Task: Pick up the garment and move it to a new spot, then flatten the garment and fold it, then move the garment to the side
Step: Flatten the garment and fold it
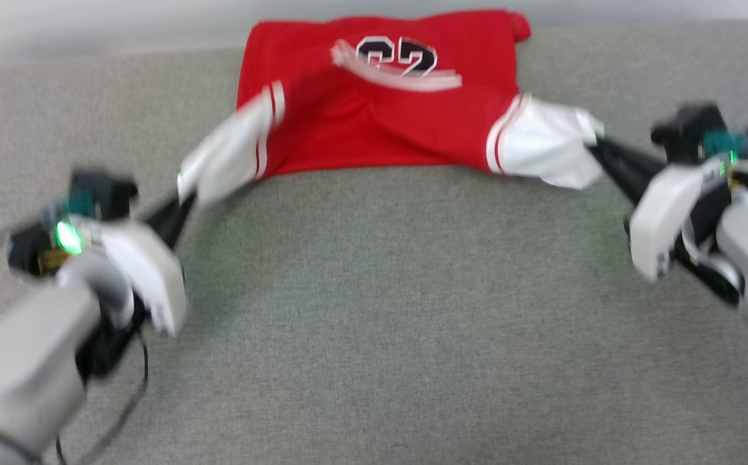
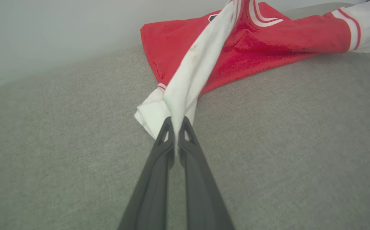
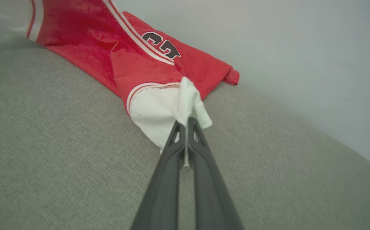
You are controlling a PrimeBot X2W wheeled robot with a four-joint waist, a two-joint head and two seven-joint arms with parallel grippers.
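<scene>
The garment (image 1: pixel 380 116), a red jersey T-shirt with white sleeves and a black number, lies at the far middle of the grey surface, its body partly doubled over with the striped collar across the number. My left gripper (image 1: pixel 183 197) is shut on the white left sleeve (image 2: pixel 191 73), which stretches up from the fingertips (image 2: pixel 167 126). My right gripper (image 1: pixel 597 145) is shut on the white right sleeve (image 3: pixel 159 108), pinched at its edge. Both sleeves are pulled outward and toward me; the red body (image 3: pixel 121 57) rests on the cloth.
A grey fabric surface (image 1: pixel 374 310) spreads wide in front of the garment. A pale wall (image 3: pixel 284 48) rises right behind the garment's far edge. A thin dark cable (image 1: pixel 135 387) hangs by my left forearm.
</scene>
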